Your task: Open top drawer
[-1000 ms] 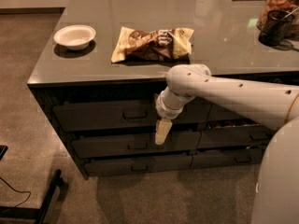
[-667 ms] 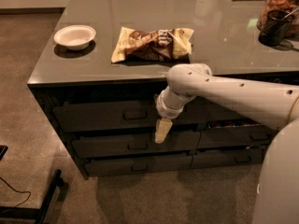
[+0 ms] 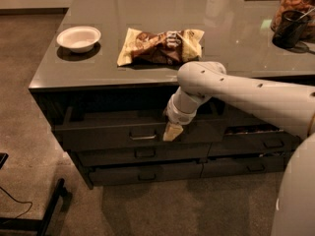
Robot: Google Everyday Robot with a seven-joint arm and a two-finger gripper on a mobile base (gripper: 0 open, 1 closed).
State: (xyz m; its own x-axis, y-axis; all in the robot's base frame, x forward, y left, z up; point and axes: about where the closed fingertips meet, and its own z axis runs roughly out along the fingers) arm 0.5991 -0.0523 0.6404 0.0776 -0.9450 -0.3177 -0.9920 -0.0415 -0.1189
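The top drawer is the wide dark front just under the counter, with a small loop handle. It stands pulled out a little, with a dark gap showing above its front. My gripper hangs down from the white arm in front of the drawer. Its beige tip is just right of the handle, against the drawer front.
On the grey counter lie a white bowl, a snack bag, a black cup and a jar. Slimmer drawers sit below, narrower ones to the right. A black stand leg is on the floor at lower left.
The top drawer front has come out from the cabinet toward me, opening a gap above it. My gripper stays by the handle, having shifted only slightly.
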